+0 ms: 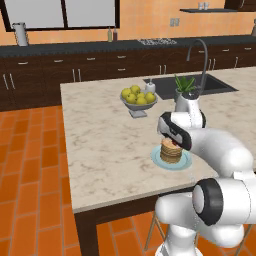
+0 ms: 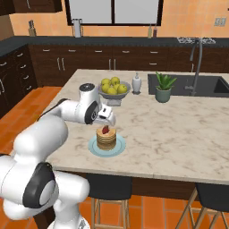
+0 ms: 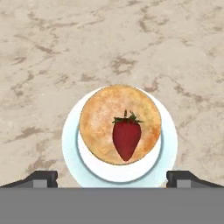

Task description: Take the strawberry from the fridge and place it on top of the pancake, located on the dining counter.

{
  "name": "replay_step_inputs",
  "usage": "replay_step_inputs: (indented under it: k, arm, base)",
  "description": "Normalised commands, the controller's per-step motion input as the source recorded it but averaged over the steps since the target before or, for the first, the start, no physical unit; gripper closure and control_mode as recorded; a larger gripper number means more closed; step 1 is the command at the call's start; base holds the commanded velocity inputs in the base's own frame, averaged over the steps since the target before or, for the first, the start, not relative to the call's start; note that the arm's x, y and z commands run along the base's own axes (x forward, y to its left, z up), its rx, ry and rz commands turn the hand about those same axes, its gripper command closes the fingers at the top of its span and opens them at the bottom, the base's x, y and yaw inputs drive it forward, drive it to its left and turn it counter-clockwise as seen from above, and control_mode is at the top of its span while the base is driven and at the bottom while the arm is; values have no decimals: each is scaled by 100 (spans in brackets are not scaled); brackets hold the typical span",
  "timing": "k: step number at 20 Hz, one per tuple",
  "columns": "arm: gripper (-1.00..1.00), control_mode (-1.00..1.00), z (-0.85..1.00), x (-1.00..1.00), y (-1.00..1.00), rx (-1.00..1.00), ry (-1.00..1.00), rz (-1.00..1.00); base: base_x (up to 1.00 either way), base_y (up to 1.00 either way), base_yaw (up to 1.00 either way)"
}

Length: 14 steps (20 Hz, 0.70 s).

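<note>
Small red strawberry (image 3: 127, 140) lies on top of the round tan-brown pancake stack (image 3: 100, 122), toward 4 o'clock of its centre, tip pointing to 6 o'clock in the hand view. Stack sits on a pale blue round plate (image 3: 72, 135) on the beige marbled stone table (image 3: 109, 39). Two-finger tool (image 3: 112, 177) hangs above the plate, jaws spread wide, empty.

Colours and patterns, bench scene.
Strawberry (image 3: 127, 140) is seen deep red with a green leafy cap; pancake (image 3: 119, 122) golden tan, speckled paler, on a pale blue plate (image 3: 70, 144). Bench (image 3: 109, 39) top is rendered beige with brown marbled veining, dark wood base. Fruit in the grey bowl (image 1: 138, 104) is yellow-green. Floor (image 1: 30, 170) is tiled orange.
</note>
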Motion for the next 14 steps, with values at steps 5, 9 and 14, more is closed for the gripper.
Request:
replay_step_inputs:
  k: [5,9,14]
  arm:
    - [-100,-100,26,-100,99,0,0,1]
    - [-100,-100,12,-100,100,0,0,6]
    - [-100,-100,-5,-88,100,-4,4,8]
  base:
    - [0,0,0]
    - [0,0,0]
    - [0,0,0]
